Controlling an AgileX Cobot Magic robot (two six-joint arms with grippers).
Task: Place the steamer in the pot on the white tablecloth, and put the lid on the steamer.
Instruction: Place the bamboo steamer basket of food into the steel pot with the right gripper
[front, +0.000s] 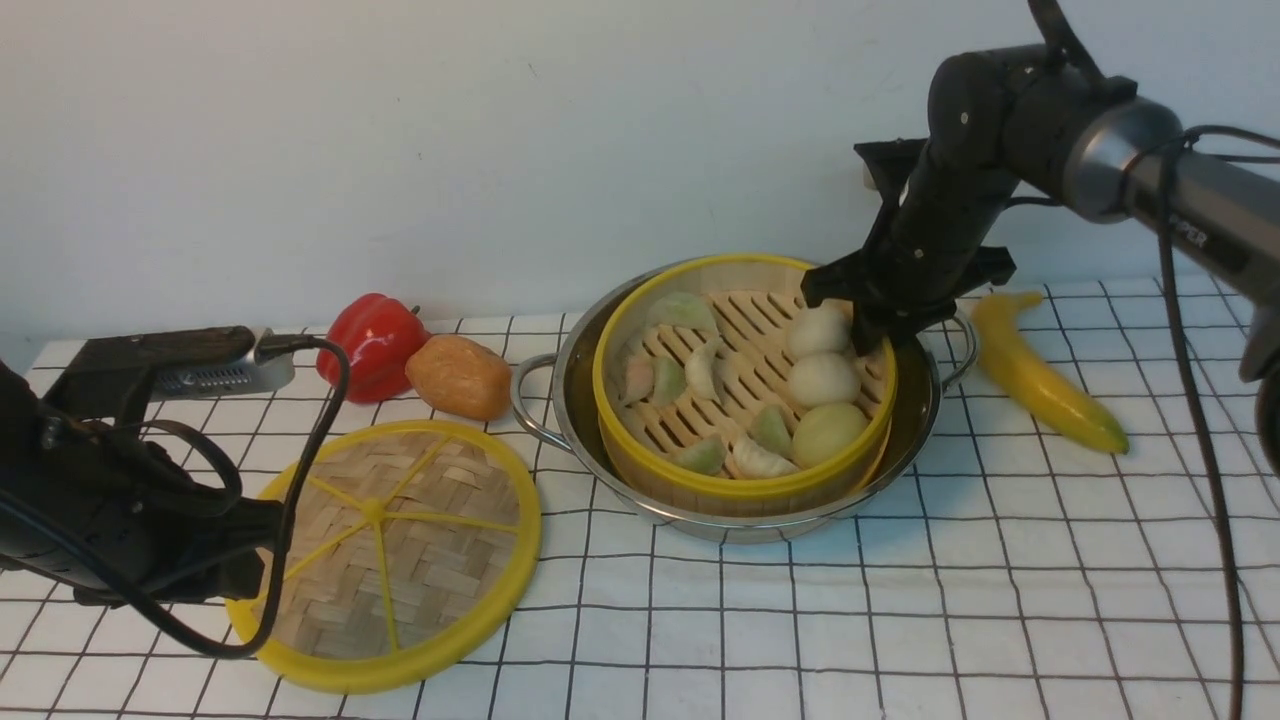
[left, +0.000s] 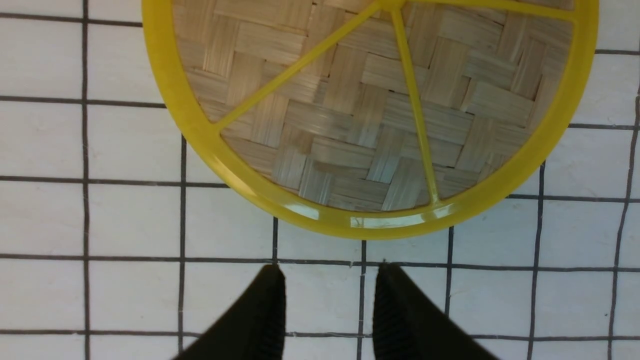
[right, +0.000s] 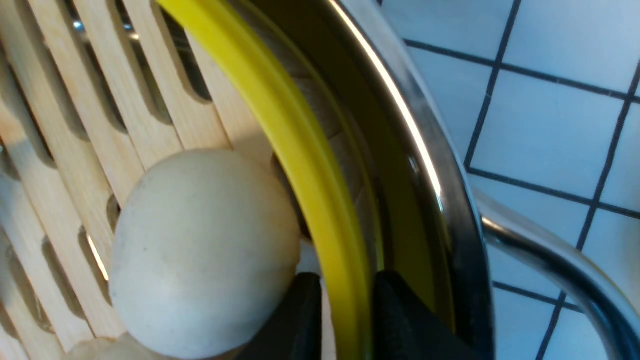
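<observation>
The steamer (front: 740, 488), a bamboo basket with yellow rims holding pale buns and dumplings, sits inside the shiny pot (front: 570, 400) on the white tablecloth (front: 1000, 600). My right gripper (front: 866, 335) reaches down at the steamer's far right side. In the right wrist view its jaws (right: 345, 276) straddle the yellow rim (right: 300, 140), slightly parted, with a pale sliver showing beside the inner finger. A bun (right: 200, 250) lies just inside. The lid (front: 400, 550), a flat woven disc with yellow spokes, lies on the cloth at the left. My left gripper (left: 330, 267) is open, just short of the lid's edge (left: 380, 222).
A red pepper (front: 372, 340) and an orange-brown fruit (front: 458, 375) lie behind the lid, near the pot's left handle (front: 525, 400). A banana (front: 1045, 375) lies right of the pot. A wall stands close behind the table.
</observation>
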